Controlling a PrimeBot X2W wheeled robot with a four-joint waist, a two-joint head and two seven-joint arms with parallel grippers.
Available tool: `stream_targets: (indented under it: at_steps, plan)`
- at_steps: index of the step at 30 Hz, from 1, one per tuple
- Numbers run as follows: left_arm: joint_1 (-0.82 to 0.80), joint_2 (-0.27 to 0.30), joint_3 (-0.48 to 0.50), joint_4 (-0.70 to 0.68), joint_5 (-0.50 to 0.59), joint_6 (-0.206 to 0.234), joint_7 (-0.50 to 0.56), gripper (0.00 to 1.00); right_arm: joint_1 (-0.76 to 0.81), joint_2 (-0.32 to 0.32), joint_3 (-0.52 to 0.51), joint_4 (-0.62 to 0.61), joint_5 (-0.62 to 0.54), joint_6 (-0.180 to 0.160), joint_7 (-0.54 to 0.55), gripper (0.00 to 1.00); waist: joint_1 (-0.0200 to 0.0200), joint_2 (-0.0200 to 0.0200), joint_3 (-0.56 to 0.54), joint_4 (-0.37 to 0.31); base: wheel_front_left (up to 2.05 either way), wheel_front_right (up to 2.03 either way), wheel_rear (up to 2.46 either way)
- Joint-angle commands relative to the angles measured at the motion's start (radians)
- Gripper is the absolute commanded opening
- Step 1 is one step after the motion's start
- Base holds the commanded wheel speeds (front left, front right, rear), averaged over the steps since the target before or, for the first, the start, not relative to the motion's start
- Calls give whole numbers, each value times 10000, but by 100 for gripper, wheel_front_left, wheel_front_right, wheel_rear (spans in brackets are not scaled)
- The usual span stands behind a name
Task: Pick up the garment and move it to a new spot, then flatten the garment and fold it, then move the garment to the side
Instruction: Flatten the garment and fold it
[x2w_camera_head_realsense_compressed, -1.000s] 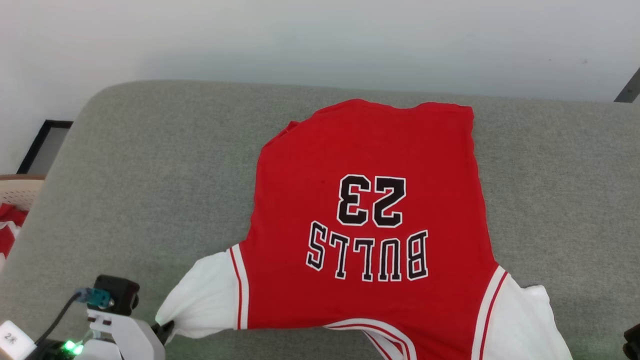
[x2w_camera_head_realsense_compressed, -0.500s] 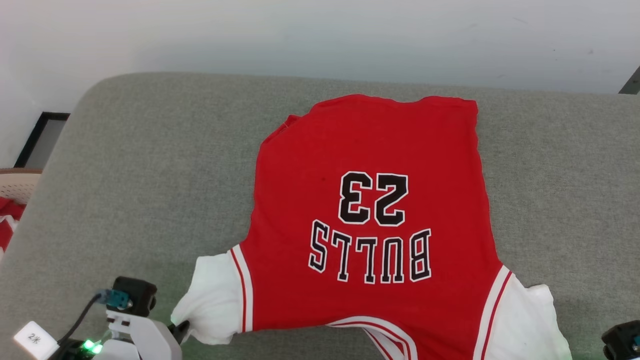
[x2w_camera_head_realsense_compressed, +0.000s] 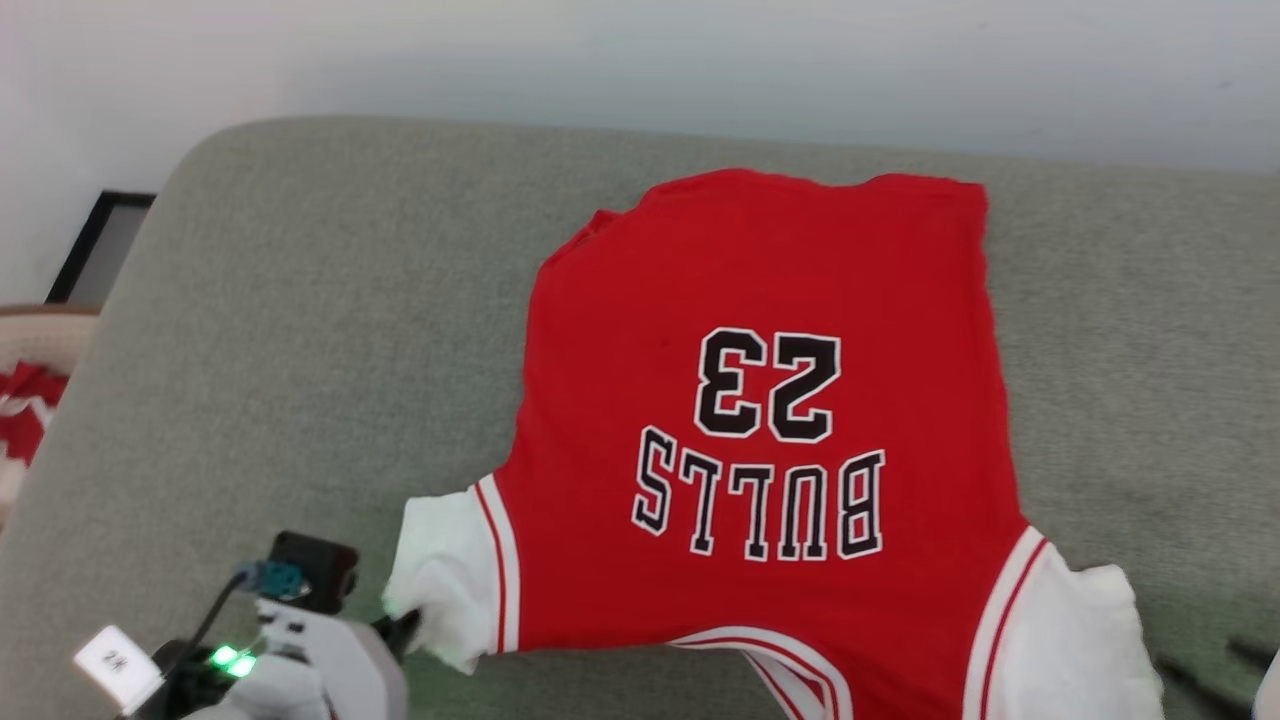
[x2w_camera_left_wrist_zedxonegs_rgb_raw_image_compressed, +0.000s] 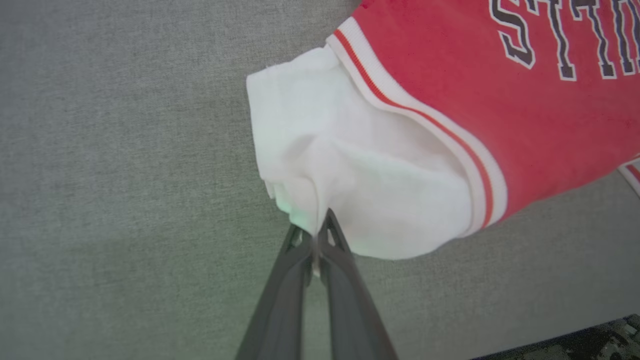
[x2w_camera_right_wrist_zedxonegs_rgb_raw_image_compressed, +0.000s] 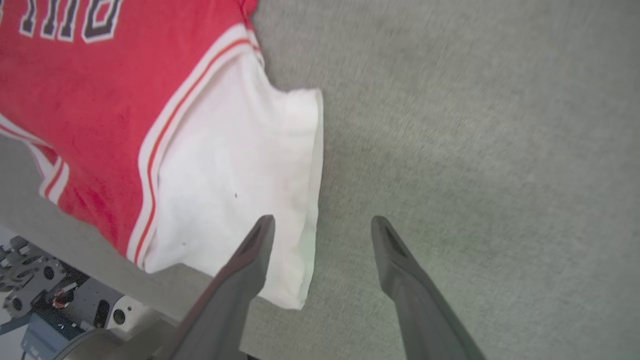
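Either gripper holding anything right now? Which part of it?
The left gripper is shut on the garment, pinching the outer edge of its white sleeve. The right gripper is open by the other sleeve, holding nothing.

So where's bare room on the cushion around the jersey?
Widest: the cushion left of the garment, out to its rounded edge. Also right of the red body. Thin band beyond the far hem. Crowded at the near edge: left gripper pinching one sleeve, right gripper open by the other.
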Motion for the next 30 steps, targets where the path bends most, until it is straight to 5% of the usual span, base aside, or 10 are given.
stream_targets:
  at_steps: [1,5,9,19,30]
  plan:
    - [-125,-121,-1,-28,42,-60,-42,0,-231,35,-143,-199,-69,-7,122,100,0,0,218,222,0,0,0]
    - [-473,-460,-51,-27,202,-228,-85,0,-1472,38,-497,-815,-255,-7,425,100,0,0,635,554,0,0,0]
    - [-869,-830,-86,54,417,-426,-161,0,-3626,27,-224,-185,-576,-7,64,100,0,0,1166,921,0,0,0]
    - [-2020,-2122,-485,691,1014,-1246,-302,0,-8912,-40,1052,4954,-1693,-7,-1002,100,0,0,2356,2251,0,0,0]
    - [-2540,-3057,-758,1629,1126,-1997,-555,0,-11698,88,1018,9747,-2662,-7,-781,100,0,0,3069,3231,0,0,0]
